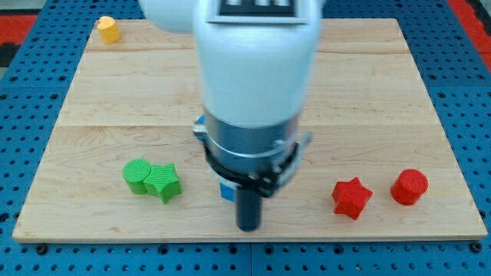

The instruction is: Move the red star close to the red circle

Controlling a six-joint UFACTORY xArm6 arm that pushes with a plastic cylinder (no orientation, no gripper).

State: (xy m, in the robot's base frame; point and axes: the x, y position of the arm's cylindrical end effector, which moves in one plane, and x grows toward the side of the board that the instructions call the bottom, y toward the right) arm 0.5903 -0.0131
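Red star (352, 197), upright nr red circle (409, 186)

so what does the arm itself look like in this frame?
A bulky white casing fills the view's top, with a black-and-white patterned marker on it. Below sits a grey metal cylinder with a black clamp ring, ending in a straight dark rod, my tip.

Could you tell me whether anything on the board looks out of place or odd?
Nothing stands out. The red star sits just left of the red circle, the blocks look intact, and my tip is down near the board's front edge, touching neither.
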